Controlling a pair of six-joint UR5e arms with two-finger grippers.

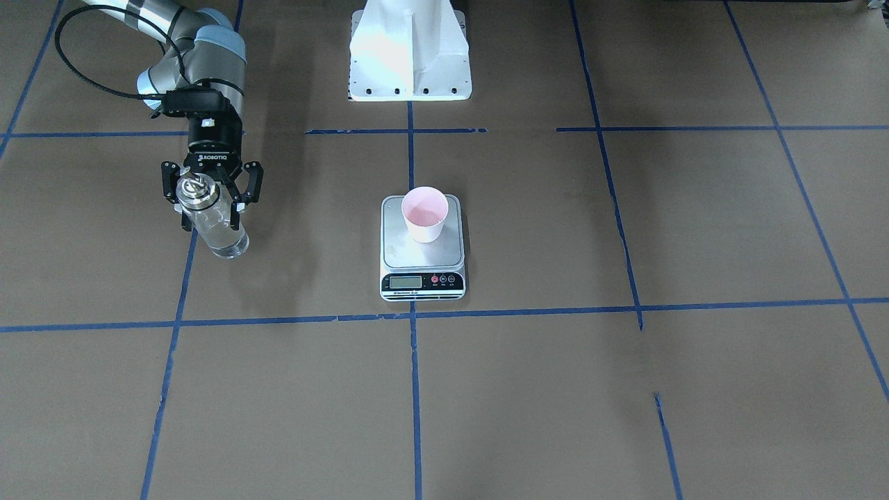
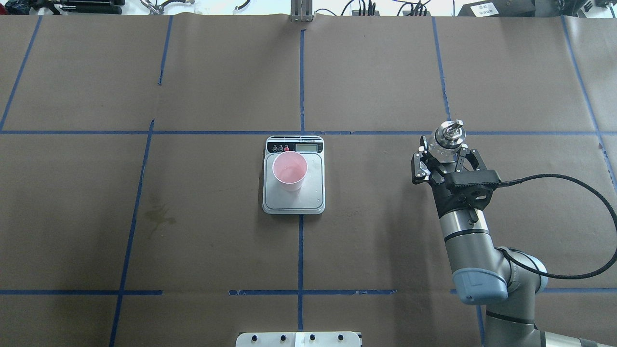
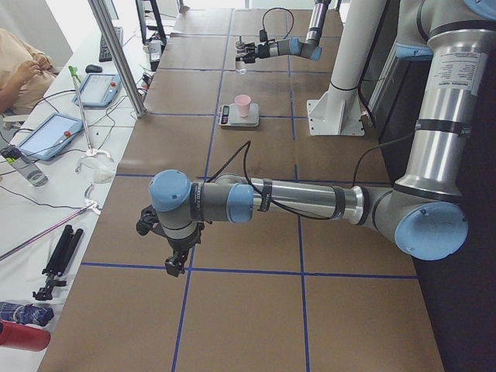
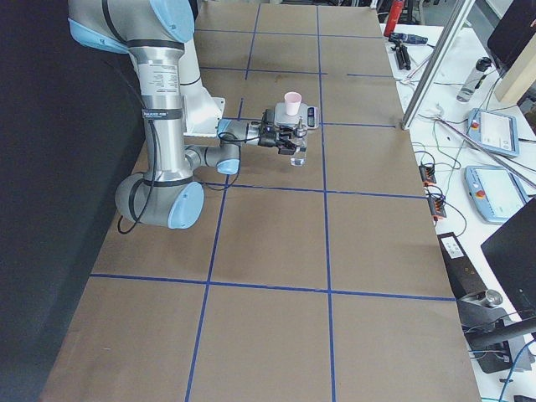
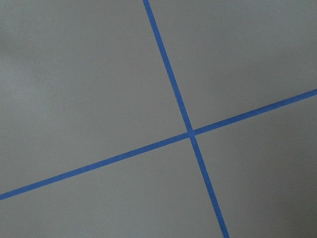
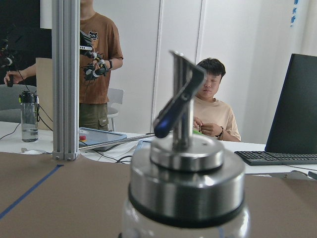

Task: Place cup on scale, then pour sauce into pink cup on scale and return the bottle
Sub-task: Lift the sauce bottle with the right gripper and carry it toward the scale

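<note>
The pink cup (image 1: 425, 214) stands upright on the scale (image 1: 422, 258) at the table's middle, a little wet sheen inside it. The clear glass bottle (image 1: 212, 222) with its silver pourer cap (image 6: 185, 148) is held up off the table far to the robot's right of the scale. Colourless sauce (image 1: 226, 236) shows through the glass. My right gripper (image 1: 212, 217) reaches in level, and its fingers are closed on the bottle, gripping it. My left gripper (image 3: 174, 260) hangs low over the table's near end in the left side view, where I cannot tell its state.
The white robot pedestal (image 1: 410, 52) stands behind the scale. Blue tape lines cross the brown table. Beyond the far edge are an aluminium post (image 6: 66, 79), desks with tablets and a keyboard, and two people (image 6: 213, 106).
</note>
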